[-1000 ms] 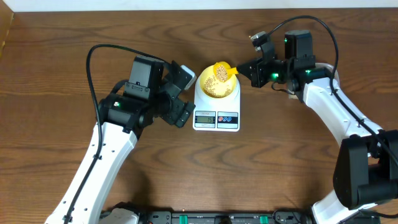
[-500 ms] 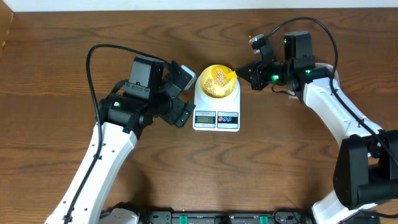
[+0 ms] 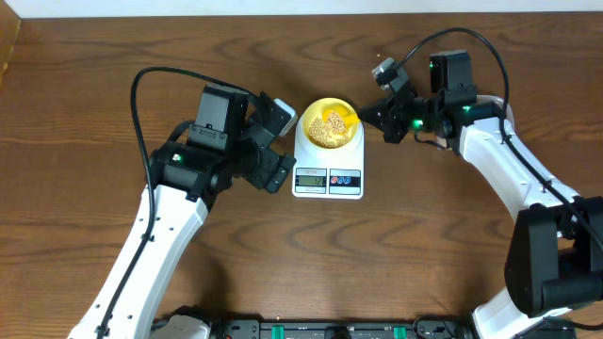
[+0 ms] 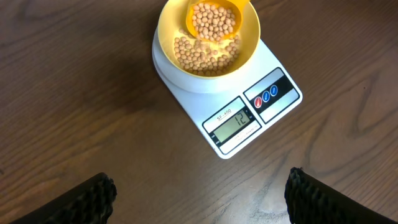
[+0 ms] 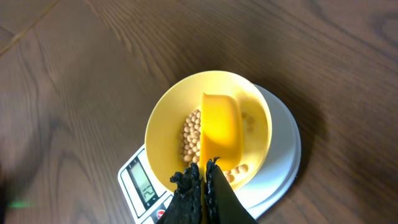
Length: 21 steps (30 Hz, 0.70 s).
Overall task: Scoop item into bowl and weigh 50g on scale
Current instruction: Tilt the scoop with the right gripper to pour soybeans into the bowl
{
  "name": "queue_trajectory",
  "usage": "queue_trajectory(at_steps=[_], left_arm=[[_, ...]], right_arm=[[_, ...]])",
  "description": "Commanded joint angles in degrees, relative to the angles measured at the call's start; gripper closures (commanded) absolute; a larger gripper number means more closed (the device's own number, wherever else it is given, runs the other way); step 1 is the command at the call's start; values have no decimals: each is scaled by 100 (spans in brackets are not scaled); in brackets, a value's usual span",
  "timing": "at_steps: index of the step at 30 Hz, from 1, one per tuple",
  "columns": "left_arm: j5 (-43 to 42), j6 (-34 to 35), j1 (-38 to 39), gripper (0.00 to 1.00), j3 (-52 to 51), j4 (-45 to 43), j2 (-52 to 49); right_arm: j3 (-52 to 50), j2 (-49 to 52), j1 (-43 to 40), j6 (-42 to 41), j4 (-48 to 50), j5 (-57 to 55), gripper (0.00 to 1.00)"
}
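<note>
- At the centre of the overhead view, just above the middle, the scale (image 3: 327, 192) sits on the wooden table (image 3: 94, 56) with the bowl (image 5: 163, 127) on its platform.
- My right gripper (image 5: 204, 171) is clamped narrow on the handle of the yellow scoop (image 5: 221, 127), a sliver of yellow showing between the fingers. The scoop head hangs inside the bowl's rim.
- From the left wrist view, at the top of the frame, the scoop holds a heap of beans (image 4: 205, 55), and more lie loose on the bowl's floor beneath it.
- My left gripper (image 4: 199, 180) stands wide and empty, its two pads at the bottom corners of that frame, well apart from the scale.
- On the display (image 4: 235, 124), the digits look like 12, though they are small.
- My judgement: scooping is under way but well short of the target. This load needs tipping out, then more scoops and a careful trim near 50.
</note>
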State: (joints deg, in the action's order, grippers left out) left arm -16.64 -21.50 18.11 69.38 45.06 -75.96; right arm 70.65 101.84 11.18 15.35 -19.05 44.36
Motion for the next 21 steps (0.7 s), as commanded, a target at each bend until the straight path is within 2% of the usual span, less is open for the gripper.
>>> queue_trajectory(at_steps=[1,21], left_arm=[[-90,-96,-2,11,-83,13,37],[-90,-96,-2,11,-83,13,37]], right_arm=[[-26,48,94,476,-2,149,99],[-28,50,94,619,20,149,99]])
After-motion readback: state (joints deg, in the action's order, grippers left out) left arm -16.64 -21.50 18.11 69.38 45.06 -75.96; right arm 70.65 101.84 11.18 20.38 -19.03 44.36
